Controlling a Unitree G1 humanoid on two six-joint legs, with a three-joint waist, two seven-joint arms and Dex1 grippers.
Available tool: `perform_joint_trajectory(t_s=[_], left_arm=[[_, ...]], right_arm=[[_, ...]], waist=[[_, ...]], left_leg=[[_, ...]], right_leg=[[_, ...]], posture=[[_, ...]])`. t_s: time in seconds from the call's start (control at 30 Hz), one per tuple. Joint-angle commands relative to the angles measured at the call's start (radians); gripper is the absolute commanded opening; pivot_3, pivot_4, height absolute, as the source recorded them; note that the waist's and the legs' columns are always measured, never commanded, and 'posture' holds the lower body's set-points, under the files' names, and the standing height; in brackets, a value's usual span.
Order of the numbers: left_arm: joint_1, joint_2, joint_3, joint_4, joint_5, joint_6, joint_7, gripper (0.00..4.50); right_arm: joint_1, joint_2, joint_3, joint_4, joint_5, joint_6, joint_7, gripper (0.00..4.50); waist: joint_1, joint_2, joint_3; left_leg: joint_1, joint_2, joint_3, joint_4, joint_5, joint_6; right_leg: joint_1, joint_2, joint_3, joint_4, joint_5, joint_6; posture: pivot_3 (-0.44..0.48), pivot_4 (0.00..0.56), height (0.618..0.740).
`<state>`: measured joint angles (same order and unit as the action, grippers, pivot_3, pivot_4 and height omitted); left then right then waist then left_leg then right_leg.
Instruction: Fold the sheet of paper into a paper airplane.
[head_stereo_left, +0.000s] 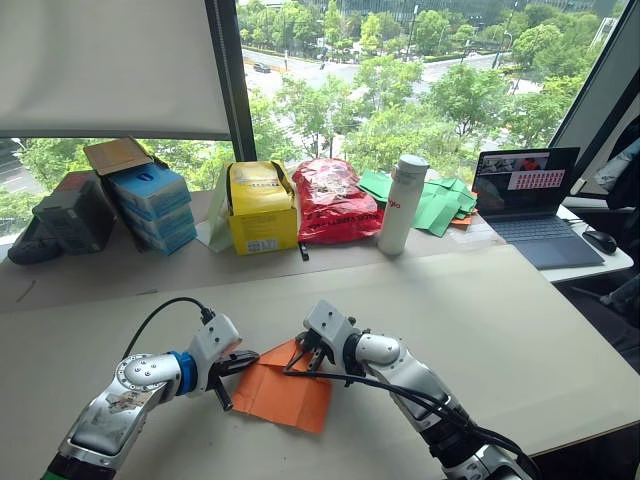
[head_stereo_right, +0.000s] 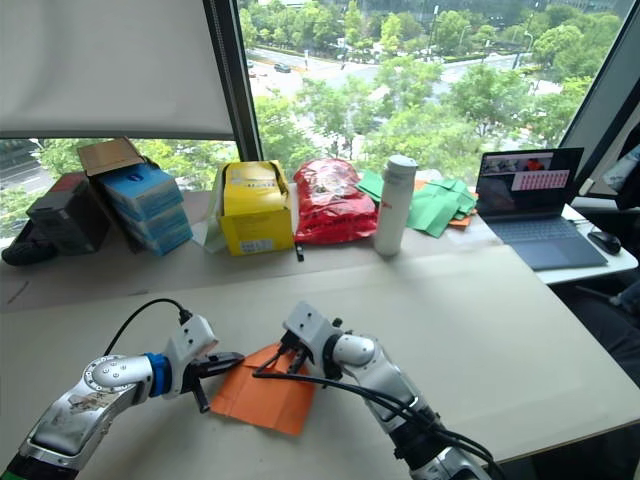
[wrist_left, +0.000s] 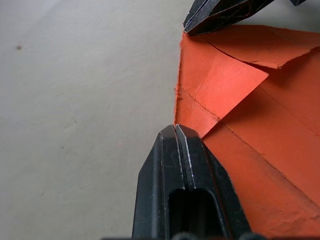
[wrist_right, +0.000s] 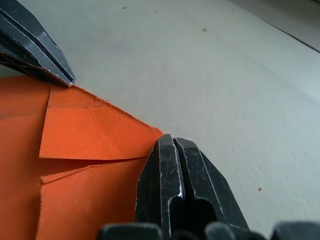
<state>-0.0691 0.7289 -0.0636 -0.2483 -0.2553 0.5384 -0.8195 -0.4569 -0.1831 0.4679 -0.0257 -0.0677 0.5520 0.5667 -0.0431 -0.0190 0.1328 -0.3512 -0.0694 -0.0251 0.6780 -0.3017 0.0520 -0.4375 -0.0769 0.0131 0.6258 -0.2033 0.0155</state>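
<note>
The orange sheet of paper (head_stereo_left: 285, 398) lies flat on the pale table near its front edge, with crease lines and one small corner flap (wrist_left: 220, 85) folded over. My left gripper (head_stereo_left: 243, 362) is shut, its tip (wrist_left: 176, 129) resting on the sheet's left edge at one end of that flap. At the sheet's far corner my right gripper (head_stereo_left: 303, 352) is also shut, its tip (wrist_right: 167, 140) on the paper there. The two tips sit about one flap-length apart. I cannot tell whether either tip pinches the paper or only presses on it.
Along the window sill stand blue boxes (head_stereo_left: 152, 205), a yellow box (head_stereo_left: 260, 208), a red plastic bag (head_stereo_left: 333, 200), a white bottle (head_stereo_left: 402, 205) and green paper pieces (head_stereo_left: 438, 208). A laptop (head_stereo_left: 525, 190) and mouse (head_stereo_left: 600, 240) sit at the back right.
</note>
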Motion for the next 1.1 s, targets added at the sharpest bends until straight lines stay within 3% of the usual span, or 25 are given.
perform_joint_trajectory(t_s=[0.03,0.27,0.47,0.73,1.1], left_arm=[[0.011,0.041,-0.010,0.026,0.004,0.073,-0.022,0.01],[-0.065,0.058,0.014,0.017,-0.026,0.098,-0.042,0.01],[-0.140,0.028,0.011,0.016,-0.041,0.095,-0.040,0.01],[-0.185,-0.019,-0.019,0.022,-0.049,0.064,-0.060,0.01],[-0.176,-0.021,-0.104,0.106,0.026,-0.026,-0.085,0.01]], right_arm=[[-0.003,-0.011,-0.050,-0.053,0.026,-0.029,0.012,0.00],[0.034,-0.065,-0.125,-0.260,0.153,-0.009,0.109,0.00],[0.146,-0.236,-0.101,-0.487,0.317,0.009,0.326,0.00],[0.207,-0.382,0.009,-0.525,0.334,0.004,0.459,0.00],[0.227,-0.419,0.125,-0.546,0.258,0.026,0.416,0.00]], waist=[[0.000,0.000,0.000],[0.003,0.001,0.002],[0.021,-0.001,0.006],[0.031,-0.002,0.006],[0.035,-0.003,0.006]], left_leg=[[0.000,0.000,0.000,0.000,0.000,0.000],[-0.002,-0.001,0.000,0.000,0.000,0.000],[-0.004,-0.001,0.000,0.001,-0.002,0.004],[-0.004,-0.001,0.000,0.002,-0.002,0.004],[-0.005,-0.001,0.000,0.003,-0.001,0.002]], right_leg=[[0.000,0.000,0.000,0.000,0.000,0.000],[-0.002,0.000,-0.001,0.000,0.000,0.000],[-0.001,0.000,-0.002,-0.002,0.000,0.000],[-0.001,-0.001,-0.002,-0.003,0.000,0.000],[-0.001,-0.002,0.000,-0.003,0.000,0.000]], posture=[[0.000,0.150,0.740],[0.000,0.150,0.740],[0.000,0.150,0.740],[0.000,0.150,0.740],[0.000,0.150,0.740]])
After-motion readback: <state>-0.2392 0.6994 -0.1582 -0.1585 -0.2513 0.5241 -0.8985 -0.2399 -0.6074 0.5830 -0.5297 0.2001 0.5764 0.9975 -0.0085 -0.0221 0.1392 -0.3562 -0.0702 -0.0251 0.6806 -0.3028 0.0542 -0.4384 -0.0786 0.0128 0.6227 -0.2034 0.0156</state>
